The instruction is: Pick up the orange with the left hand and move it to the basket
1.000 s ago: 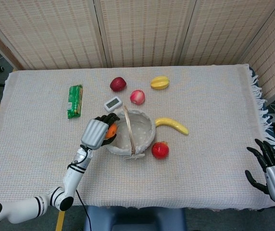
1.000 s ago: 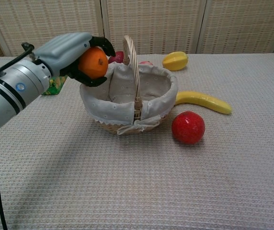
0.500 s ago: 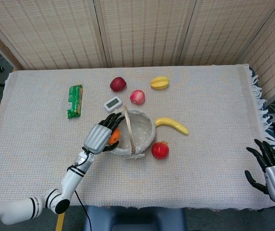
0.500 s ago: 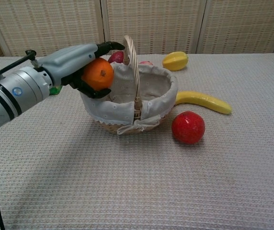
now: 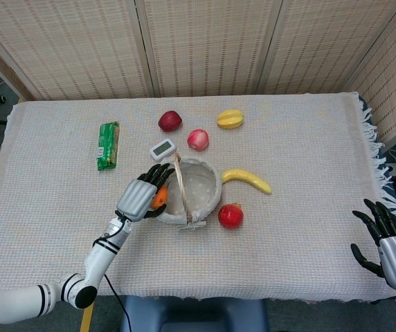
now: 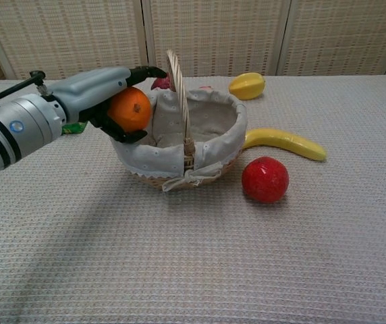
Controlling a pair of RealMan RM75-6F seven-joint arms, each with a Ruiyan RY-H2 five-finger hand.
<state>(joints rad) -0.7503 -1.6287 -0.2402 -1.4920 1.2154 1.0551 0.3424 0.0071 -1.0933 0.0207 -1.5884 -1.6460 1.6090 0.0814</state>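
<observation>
My left hand [image 6: 102,91] [image 5: 141,196] holds the orange [image 6: 129,110] [image 5: 159,198] against the left rim of the wicker basket [image 6: 214,145] [image 5: 201,185], just outside its cloth lining. The fingers reach over the fruit toward the basket handle [image 6: 177,84]. The basket is tipped slightly and stands mid-table. Nothing shows inside the basket. My right hand [image 5: 386,242] hangs off the table's right front corner, fingers spread, holding nothing.
A red pomegranate-like fruit [image 6: 265,179] and a banana [image 6: 285,142] lie right of the basket. Behind it are a yellow starfruit [image 6: 247,86], a pink apple [image 5: 198,140], a dark red apple [image 5: 169,121], a small white timer [image 5: 163,148] and a green snack pack [image 5: 108,145].
The left hand with the orange pushed toward the basket, then drew back a little left. The basket shifted and its handle leans further left than before.
</observation>
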